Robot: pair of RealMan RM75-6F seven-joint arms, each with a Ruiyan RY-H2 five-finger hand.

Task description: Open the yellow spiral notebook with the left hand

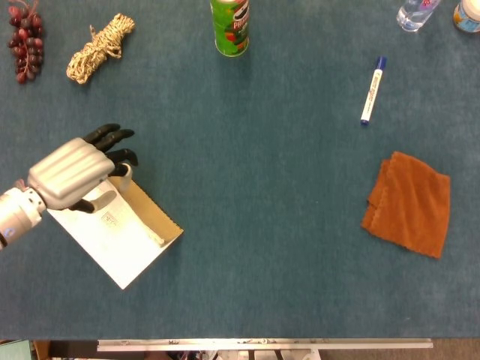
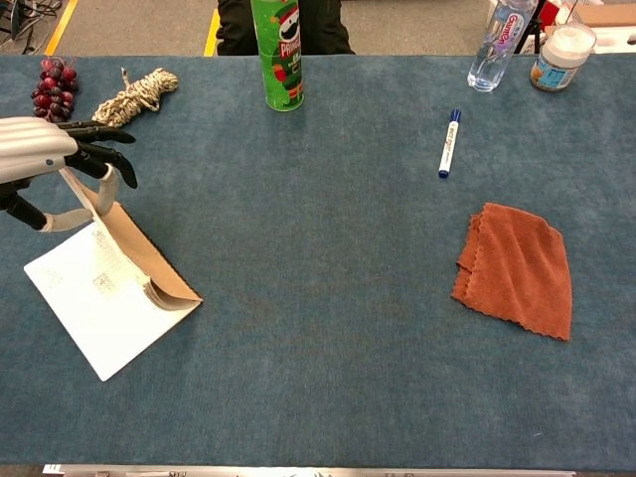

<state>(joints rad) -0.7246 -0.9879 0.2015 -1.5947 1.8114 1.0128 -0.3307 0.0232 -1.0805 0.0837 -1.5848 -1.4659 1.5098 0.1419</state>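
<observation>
Yellow spiral notebook [image 2: 119, 288], cover lifted

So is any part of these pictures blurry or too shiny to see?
Head view: even light, sharp, though the left hand shows a soft sheen. Chest view: also clear; the hand is cut by the left edge, and the notebook page print is too small to read.

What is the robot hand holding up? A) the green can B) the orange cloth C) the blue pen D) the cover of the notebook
D: the left robot hand pinches the tan cover of the notebook and lifts it off the white page, while the cloth, pen and can lie untouched elsewhere on the table.
</observation>
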